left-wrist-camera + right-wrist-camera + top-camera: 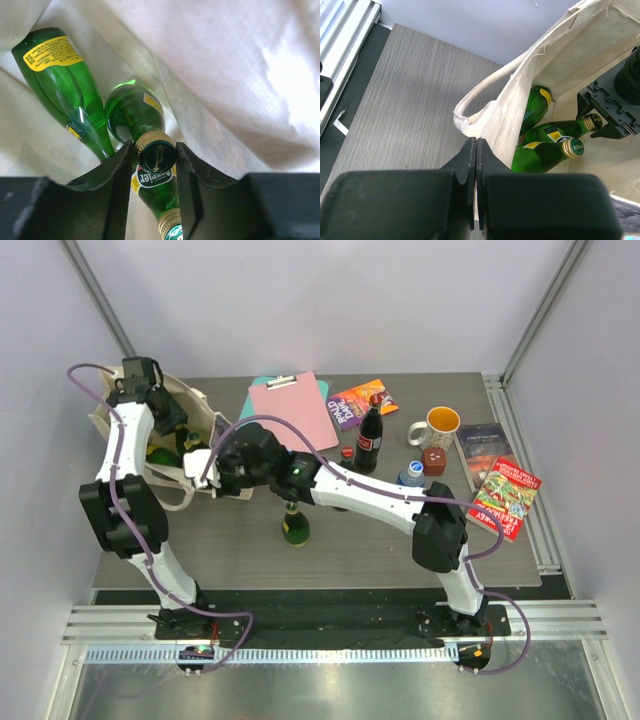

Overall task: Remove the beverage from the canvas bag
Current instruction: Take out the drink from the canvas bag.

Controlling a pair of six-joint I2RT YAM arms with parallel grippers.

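Note:
The cream canvas bag [197, 402] lies open at the table's left; its inside shows in the left wrist view [225, 60]. Three green glass bottles lie inside. My left gripper [155, 151] is deep in the bag, its fingers closed on the gold-foiled neck of one green bottle [134, 114], right at its cap. A second bottle [156, 192] lies under it and a third [52, 70] to the upper left. My right gripper [476, 141] is shut, pinching the bag's rim [492, 122] beside a loop handle. In the top view it [213, 472] is at the bag's right edge.
A green bottle [295, 526] stands on the table in front of the right arm. Behind are a pink clipboard [295, 405], a book [362, 400], a cola bottle [370, 440], a mug [441, 425], a water bottle [412, 476] and two more books [503, 496].

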